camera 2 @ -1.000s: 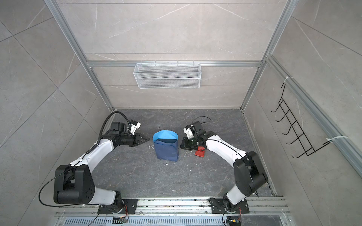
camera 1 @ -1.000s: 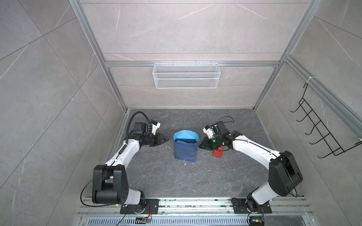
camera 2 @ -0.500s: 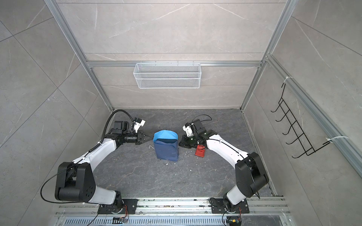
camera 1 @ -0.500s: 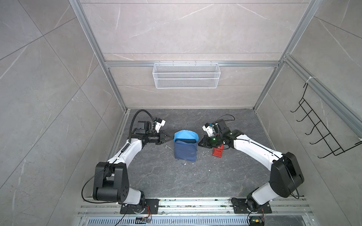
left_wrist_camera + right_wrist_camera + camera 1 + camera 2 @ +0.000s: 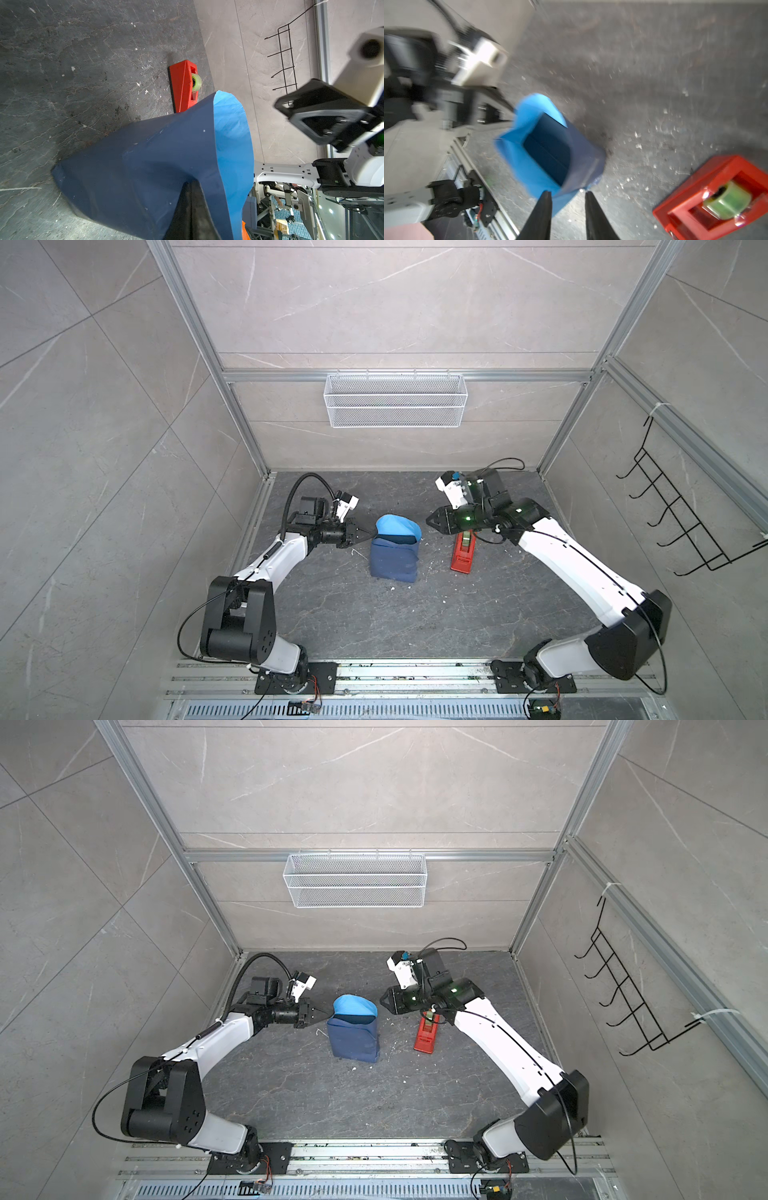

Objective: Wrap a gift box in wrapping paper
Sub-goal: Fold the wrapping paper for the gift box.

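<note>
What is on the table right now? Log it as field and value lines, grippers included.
gift box: dark, inside the paper, one end uncovered
wrapping paper: wrapped round the box, one end open, light blue inside
tape dispenser: red, on the table beside the paper
left gripper: shut, at the paper's side
right gripper: open, near the paper's other side

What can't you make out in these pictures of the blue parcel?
- Dark navy cuboid gift box: only its top end shows, right wrist view; creased blue wrapping paper sheet hides the rest.
- Red plastic tape dispenser: its far end lies under the right arm in both top views.
- Left tool: its shut tip covers the spot nearest the paper in the left wrist view; contact unclear.
- Left arm: smeared by blur, right wrist view.
</note>
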Tool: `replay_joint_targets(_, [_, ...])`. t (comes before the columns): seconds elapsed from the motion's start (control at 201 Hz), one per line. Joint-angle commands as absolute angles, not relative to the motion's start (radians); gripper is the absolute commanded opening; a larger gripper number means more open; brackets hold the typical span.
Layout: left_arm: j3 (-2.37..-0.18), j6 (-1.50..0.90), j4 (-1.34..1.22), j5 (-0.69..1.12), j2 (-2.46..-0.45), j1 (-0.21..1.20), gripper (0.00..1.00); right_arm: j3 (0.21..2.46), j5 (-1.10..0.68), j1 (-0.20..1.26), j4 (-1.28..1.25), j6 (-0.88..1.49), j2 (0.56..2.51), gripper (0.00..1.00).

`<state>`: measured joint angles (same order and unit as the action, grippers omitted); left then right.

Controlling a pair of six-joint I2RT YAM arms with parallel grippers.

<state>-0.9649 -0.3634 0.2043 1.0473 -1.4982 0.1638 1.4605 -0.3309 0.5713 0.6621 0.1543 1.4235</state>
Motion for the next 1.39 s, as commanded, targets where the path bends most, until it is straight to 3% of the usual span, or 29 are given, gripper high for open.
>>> replay_joint_targets(0.0, [-0.971,-0.348,0.187,1.037,-1.494,0.166,0.0,1.481,-0.235,0.708,0.688,-0.187,1.438,0.58])
replay_joint_targets(0.055, [-0.977,-0.347,0.195,1.031,-1.494,0.166,0.0,1.499,-0.197,0.758,0.685,-0.296,1.475,0.62])
replay_joint_targets(0.259, [-0.965,-0.34,0.189,1.023,-1.488,0.167,0.0,1.616,-0.283,0.806,0.755,-0.611,1.632,0.63])
replay_joint_targets(0.563, [-0.964,-0.342,0.193,1.013,-1.48,0.167,0.0,1.802,-0.33,0.827,0.968,-0.777,1.857,0.61])
replay_joint_targets(0.817, [-0.978,-0.354,0.191,1.027,-1.49,0.17,0.0,1.79,-0.338,0.847,0.988,-0.794,1.87,0.46])
replay_joint_targets(0.951, [-0.96,-0.355,0.175,1.034,-1.486,0.175,0.0,1.78,-0.337,0.851,0.966,-0.791,1.871,0.23])
replay_joint_targets(1.061, [-0.969,-0.352,0.181,1.031,-1.486,0.187,0.0,1.782,-0.322,0.855,0.963,-0.784,1.876,0.13])
replay_joint_targets(1.255, [-0.958,-0.335,0.203,1.024,-1.47,0.187,0.0,1.74,-0.304,0.855,0.912,-0.799,1.852,0.02])
replay_joint_targets(1.389, [-1.003,-0.208,0.413,0.988,-1.431,0.17,0.0,1.745,-0.311,0.856,0.913,-0.797,1.852,0.0])
